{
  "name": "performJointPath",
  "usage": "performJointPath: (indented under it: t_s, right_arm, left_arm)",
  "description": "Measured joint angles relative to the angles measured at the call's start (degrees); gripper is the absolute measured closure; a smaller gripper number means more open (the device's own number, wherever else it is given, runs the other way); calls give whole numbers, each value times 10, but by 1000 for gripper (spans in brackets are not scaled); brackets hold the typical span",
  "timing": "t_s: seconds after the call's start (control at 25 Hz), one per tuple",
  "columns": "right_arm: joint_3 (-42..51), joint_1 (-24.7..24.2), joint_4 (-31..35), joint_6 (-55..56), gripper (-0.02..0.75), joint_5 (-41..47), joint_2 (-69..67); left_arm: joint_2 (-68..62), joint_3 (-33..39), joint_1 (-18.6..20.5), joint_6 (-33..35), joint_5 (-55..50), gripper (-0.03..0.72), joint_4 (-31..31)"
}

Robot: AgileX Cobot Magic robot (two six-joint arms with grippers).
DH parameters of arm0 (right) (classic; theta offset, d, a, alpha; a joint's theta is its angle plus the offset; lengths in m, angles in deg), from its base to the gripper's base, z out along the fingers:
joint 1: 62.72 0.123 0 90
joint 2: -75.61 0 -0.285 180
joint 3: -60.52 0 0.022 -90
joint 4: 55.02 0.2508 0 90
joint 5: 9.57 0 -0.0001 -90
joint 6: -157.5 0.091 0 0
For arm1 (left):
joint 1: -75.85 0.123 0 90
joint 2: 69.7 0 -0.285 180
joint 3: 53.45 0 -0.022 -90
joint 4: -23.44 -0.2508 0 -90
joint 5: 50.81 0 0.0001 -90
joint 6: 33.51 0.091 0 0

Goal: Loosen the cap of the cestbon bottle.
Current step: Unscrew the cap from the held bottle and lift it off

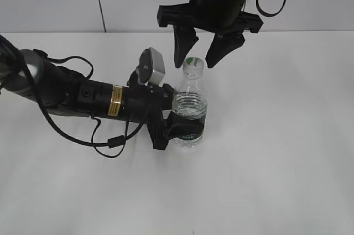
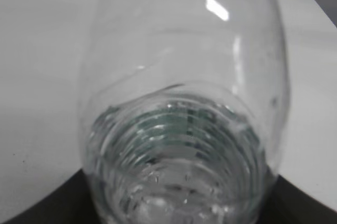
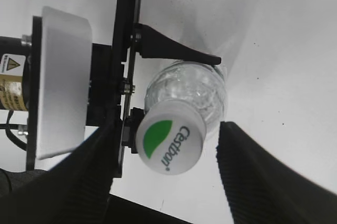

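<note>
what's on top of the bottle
A white cap with a green leaf patch sits on the bottle, and the open right gripper hangs just above it. The neck under the cap is visible.

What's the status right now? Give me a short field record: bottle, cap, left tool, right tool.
bottle: cestbon bottle upright on the white table, clear, dark green label band
cap: white cap on the neck, green patch on top
left tool: left tool shut on the bottle's lower body
right tool: right tool open, fingers either side of the cap, apart from it
table: bare around the bottle
</note>
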State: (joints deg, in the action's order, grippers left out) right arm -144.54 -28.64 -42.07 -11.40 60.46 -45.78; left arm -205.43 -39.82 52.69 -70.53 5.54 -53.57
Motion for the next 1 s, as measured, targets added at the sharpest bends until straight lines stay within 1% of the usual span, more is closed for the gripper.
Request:
performJointPath:
  t_s: [0.56,0.76,0.92,1.0]
  right_arm:
    - [0,0,1,-8,283,0,-5]
    - [0,0,4,-10,372,0,-9]
    - [0,0,4,-11,405,0,-9]
    - [0,0,4,-16,435,0,-9]
  left_arm:
    - [0,0,0,0,0,279,0]
    - [0,0,0,0,0,279,0]
    - [0,0,0,0,0,279,0]
    - [0,1,0,0,0,279,0]
